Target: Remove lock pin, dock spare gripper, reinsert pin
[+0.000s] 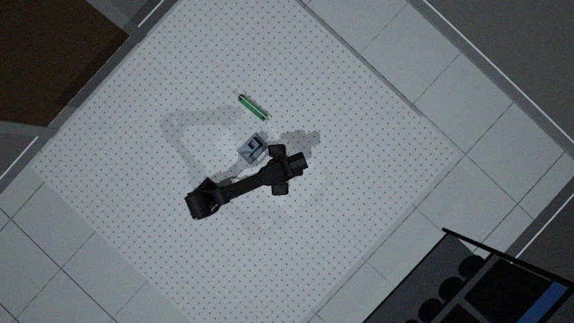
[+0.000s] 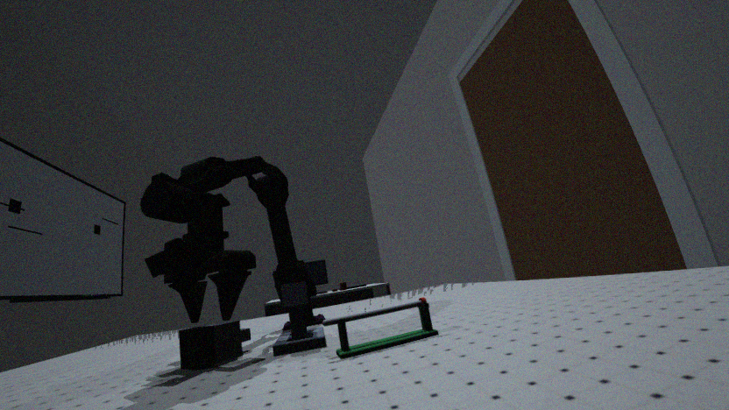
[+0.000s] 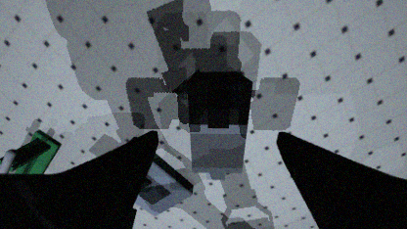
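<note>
No brand, label or writing can be read on anything in these views; the light is dim and most parts show only as dark shapes. The gripper hangs point-down above the spare gripper, a dark block that stands on the dotted white counter at the near left, with its spigot end toward the right. The fingers stand wide apart with nothing between them, and in the exterior view their tips sit just above the block's top, a narrow gap showing. In the wrist view the block appears as a black square between and beyond the two finger tips, its details lost in overlapping shadows. From above, the arm's wrist covers the block almost wholly. The grey mount with its socket sits just beside the arm, on the far-left side of the wrist; whether the lock pin is in it cannot be made out. A green stand with a thin rail and a red tip lies to the right of the arm's base in the exterior view, well apart from the fingers; only its corner shows at the wrist view's left edge.
</note>
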Controlling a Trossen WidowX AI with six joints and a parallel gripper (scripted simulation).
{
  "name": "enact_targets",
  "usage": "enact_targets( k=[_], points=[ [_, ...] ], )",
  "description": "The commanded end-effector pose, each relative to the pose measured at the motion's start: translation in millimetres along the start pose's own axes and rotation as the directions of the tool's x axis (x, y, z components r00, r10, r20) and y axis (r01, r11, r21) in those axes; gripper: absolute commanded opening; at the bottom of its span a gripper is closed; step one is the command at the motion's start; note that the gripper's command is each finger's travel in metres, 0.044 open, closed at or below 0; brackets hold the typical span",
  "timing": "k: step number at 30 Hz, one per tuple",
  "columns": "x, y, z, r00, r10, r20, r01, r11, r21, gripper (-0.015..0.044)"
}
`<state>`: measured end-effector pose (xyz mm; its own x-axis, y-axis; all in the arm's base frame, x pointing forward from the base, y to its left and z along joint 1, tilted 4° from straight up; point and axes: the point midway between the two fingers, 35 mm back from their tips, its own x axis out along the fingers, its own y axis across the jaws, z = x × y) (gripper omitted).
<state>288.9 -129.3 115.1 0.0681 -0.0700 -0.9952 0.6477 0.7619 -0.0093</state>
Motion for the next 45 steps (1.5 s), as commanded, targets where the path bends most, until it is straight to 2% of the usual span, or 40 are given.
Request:
enact_targets(
  k=[1,26,33,42,45],
  points=[
    [9,-1,0,1.0,-0.005,-0.007,0.005,1.0,-0.004,0.044],
    [50,-1,-1,1.0,-0.005,-0.007,0.005,1.0,-0.004,0.044],
    [52,-1,-1,1.0,-0.005,-0.007,0.005,1.0,-0.004,0.044],
    [52,-1,-1,1.0,-0.005,-0.007,0.005,1.0,-0.004,0.0204],
    [52,-1,-1,1.0,-0.005,-0.007,0.005,1.0,-0.004,0.0184]
  ],
)
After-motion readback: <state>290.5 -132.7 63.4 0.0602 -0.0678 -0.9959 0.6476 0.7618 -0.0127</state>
